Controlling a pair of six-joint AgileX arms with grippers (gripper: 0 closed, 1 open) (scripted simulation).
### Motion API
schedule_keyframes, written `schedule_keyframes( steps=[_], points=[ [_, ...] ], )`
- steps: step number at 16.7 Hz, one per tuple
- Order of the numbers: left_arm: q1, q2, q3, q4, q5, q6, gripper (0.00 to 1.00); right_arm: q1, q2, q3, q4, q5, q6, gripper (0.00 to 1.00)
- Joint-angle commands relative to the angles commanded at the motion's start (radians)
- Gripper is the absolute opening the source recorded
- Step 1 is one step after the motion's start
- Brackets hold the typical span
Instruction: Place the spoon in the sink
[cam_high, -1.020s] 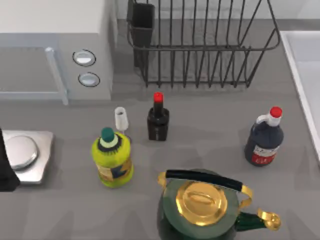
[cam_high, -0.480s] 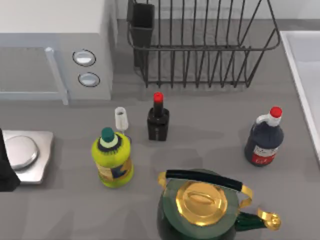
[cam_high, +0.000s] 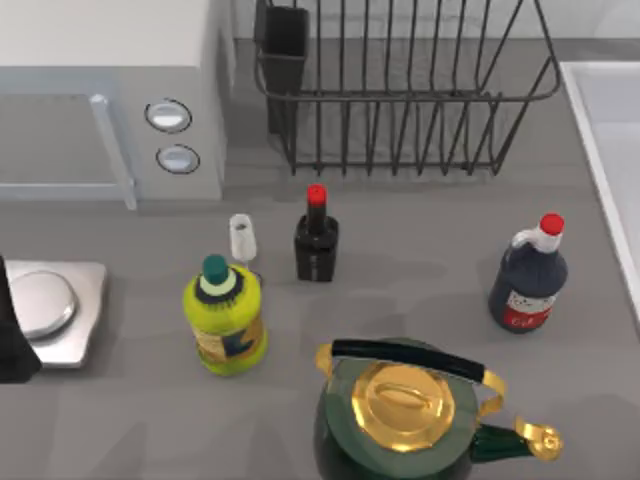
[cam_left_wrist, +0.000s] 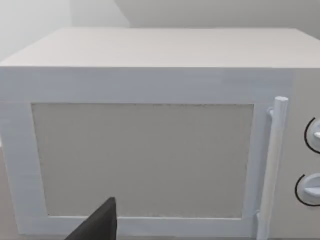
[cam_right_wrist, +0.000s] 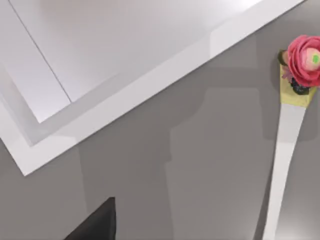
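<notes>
At the lower edge of the top view: green kettle (cam_high: 400, 415) with gold lid and black handle. Lower left: yellow bottle (cam_high: 225, 322), green cap. Left edge: silver scale (cam_high: 60, 315), with my dark left arm (cam_high: 12, 335) partly over it. Right of centre: dark sauce bottle (cam_high: 527, 285), red-and-white cap. Centre: small dark bottle (cam_high: 316, 248), red cap, with a clear glass (cam_high: 242, 238) just beside it. Upper left: white microwave (cam_high: 110, 110), two dials. Upper centre: dark wire dish rack (cam_high: 400, 100). Right edge: pale sink (cam_high: 600, 150).

Left wrist view: left gripper (cam_left_wrist: 97, 226) as a dark wedge facing the microwave door; whether it grips or is released cannot be told.

Right wrist view adds the spoon (cam_right_wrist: 286, 150): white handle with a pink flower ornament at one end, lying on the grey counter near the sink's raised rim, not touching it. Right gripper (cam_right_wrist: 97, 225) is a dark wedge well apart from the spoon; its grip cannot be told.
</notes>
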Motion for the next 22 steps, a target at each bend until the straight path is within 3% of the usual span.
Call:
schedule_keyframes(
  steps=[5,13,16,22],
  points=[
    [0.0,0.0,0.0,0.0,0.0,0.0,1.0,-0.083,0.281,0.173,-0.2,0.0,0.061,1.0],
    [0.0,0.0,0.0,0.0,0.0,0.0,1.0,-0.093,0.322,0.197,-0.228,0.0,0.07,1.0],
    [0.0,0.0,0.0,0.0,0.0,0.0,1.0,-0.094,0.356,0.157,-0.159,0.0,0.073,1.0],
    [0.0,0.0,0.0,0.0,0.0,0.0,1.0,-0.094,0.501,0.0,0.155,0.0,0.077,1.0]
  ],
)
